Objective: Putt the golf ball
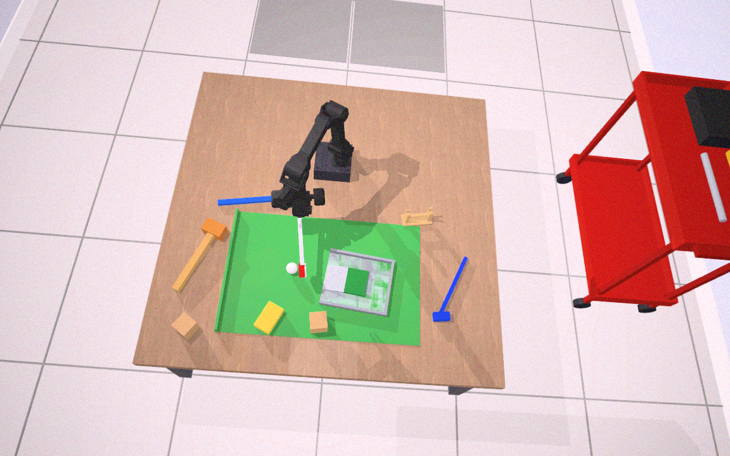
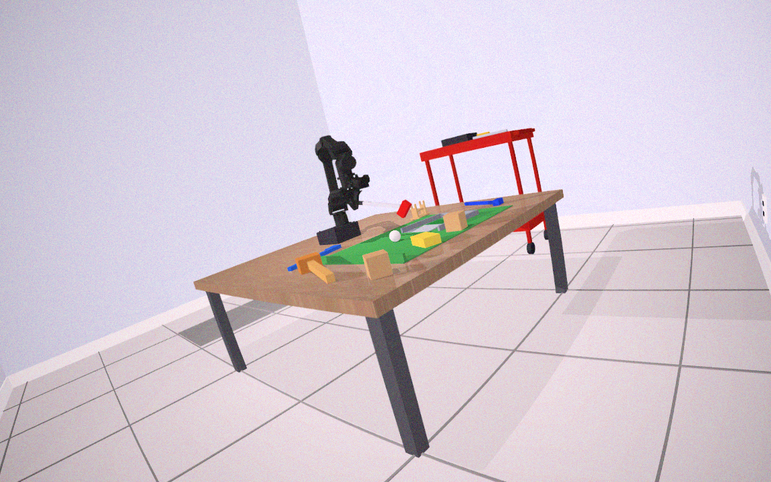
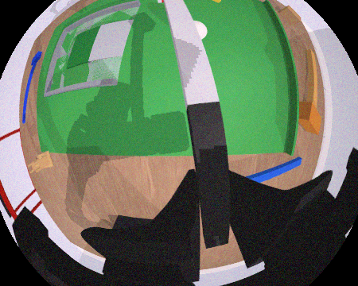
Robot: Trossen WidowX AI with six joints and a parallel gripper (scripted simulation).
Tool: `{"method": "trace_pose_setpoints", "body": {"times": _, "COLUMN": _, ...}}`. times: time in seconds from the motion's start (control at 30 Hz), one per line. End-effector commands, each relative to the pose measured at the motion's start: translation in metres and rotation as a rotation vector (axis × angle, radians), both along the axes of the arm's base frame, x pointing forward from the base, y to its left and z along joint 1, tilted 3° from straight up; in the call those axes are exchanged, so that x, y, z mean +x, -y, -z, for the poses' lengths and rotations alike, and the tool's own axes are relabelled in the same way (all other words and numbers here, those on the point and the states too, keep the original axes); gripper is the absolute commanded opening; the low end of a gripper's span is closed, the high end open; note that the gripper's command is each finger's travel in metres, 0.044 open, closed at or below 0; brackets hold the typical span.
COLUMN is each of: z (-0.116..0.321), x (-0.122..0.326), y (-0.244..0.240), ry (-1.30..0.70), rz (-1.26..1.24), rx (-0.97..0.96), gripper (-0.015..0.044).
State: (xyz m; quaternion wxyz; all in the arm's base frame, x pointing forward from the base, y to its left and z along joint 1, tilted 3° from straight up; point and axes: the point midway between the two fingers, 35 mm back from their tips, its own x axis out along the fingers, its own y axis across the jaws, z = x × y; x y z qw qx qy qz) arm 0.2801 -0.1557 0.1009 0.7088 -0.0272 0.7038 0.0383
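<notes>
My gripper (image 1: 300, 211) (image 2: 358, 203) (image 3: 203, 173) is shut on the black grip of the red putter, above the mat's back edge. The putter's white shaft (image 1: 300, 240) (image 3: 195, 63) reaches forward to its red head (image 1: 301, 270) (image 2: 403, 208), which hangs above the mat in the exterior view; only a sliver of it shows at the wrist view's top. The white golf ball (image 1: 291, 268) (image 2: 395, 235) (image 3: 202, 30) rests on the mat, left of the head from above. To the right, the pale ramp (image 1: 333, 280) (image 3: 110, 40) leads to the dark green raised green (image 1: 356, 282) (image 3: 82, 47) inside a grey border.
A wooden cradle (image 1: 417, 218) stands behind the mat's back right corner. A blue putter (image 1: 452, 287) lies right, a blue bar (image 1: 243, 201) back left, an orange mallet (image 1: 194, 260) left. A yellow block (image 1: 268, 317) and a wooden block (image 1: 317, 321) sit along the mat's front; another block (image 1: 185, 325) is front left.
</notes>
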Motion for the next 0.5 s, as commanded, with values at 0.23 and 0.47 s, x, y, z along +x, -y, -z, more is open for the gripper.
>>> {"method": "trace_pose_setpoints", "body": {"times": 0.23, "z": -0.002, "x": -0.030, "y": 0.050, "ry": -0.038, "rz": 0.268, "rx": -0.028, "gripper": 0.0000}}
{"method": "trace_pose_setpoints", "body": {"times": 0.47, "z": 0.008, "x": -0.030, "y": 0.051, "ry": -0.038, "rz": 0.268, "rx": -0.028, "gripper": 0.0000}}
